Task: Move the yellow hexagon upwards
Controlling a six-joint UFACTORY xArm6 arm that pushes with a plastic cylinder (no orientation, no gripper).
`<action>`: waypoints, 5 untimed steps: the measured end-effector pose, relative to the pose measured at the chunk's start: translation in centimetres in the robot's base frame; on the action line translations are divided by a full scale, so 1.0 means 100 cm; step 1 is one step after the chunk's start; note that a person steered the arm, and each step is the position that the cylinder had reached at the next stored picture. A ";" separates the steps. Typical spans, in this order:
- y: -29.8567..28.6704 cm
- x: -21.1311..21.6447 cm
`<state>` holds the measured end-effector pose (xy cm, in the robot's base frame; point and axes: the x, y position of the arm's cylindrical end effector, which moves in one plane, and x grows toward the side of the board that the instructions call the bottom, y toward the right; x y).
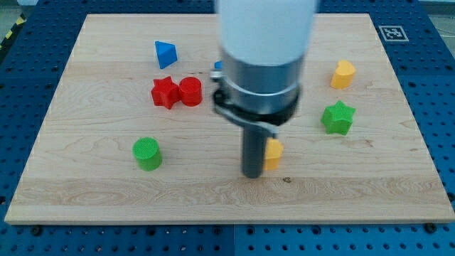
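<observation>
The arm's bare rod, no jaws to open or close, has its tip (254,174) planted just left of the yellow hexagon (274,153) at lower centre of the frame, beside rather than below it, so an upward push needs repositioning underneath.

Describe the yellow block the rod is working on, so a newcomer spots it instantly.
On the wooden board, find the dark rod; my tip sits low, centre. The yellow hexagon pokes out against its right side, half hidden. The other yellow block sits far off, upper right.
</observation>
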<state>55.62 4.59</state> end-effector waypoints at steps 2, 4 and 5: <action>0.012 -0.012; 0.051 -0.001; 0.052 -0.047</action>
